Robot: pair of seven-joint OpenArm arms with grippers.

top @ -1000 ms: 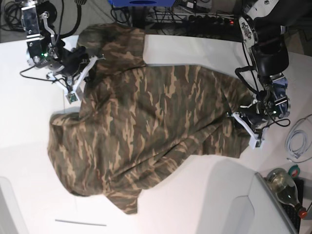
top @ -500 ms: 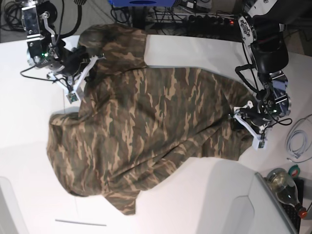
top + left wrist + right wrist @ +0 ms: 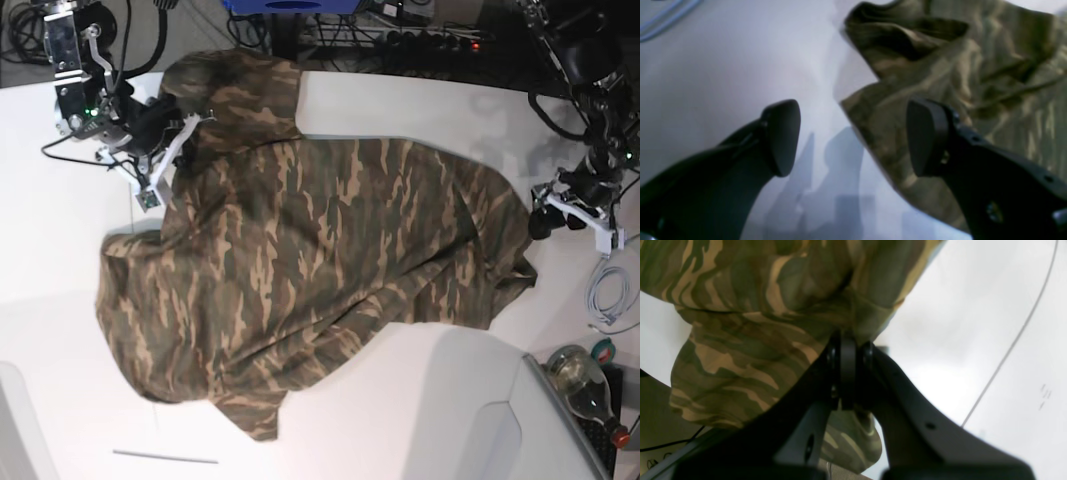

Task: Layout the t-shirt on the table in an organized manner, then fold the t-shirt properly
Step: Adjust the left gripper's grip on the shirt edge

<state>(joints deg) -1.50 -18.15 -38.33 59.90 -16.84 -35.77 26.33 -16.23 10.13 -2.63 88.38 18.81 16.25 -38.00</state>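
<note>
No readable text, labels or brands anywhere, faint grey marks on the desk at 3 o'clock — too blurred to read

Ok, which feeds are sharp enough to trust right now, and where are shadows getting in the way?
Left wrist view: soft and smeared, the t-shirt blurred, the left claw throwing grey shadows on the table. Right wrist view: crisp camouflage print and table seam. Base view: evenly lit and sharp.
</note>
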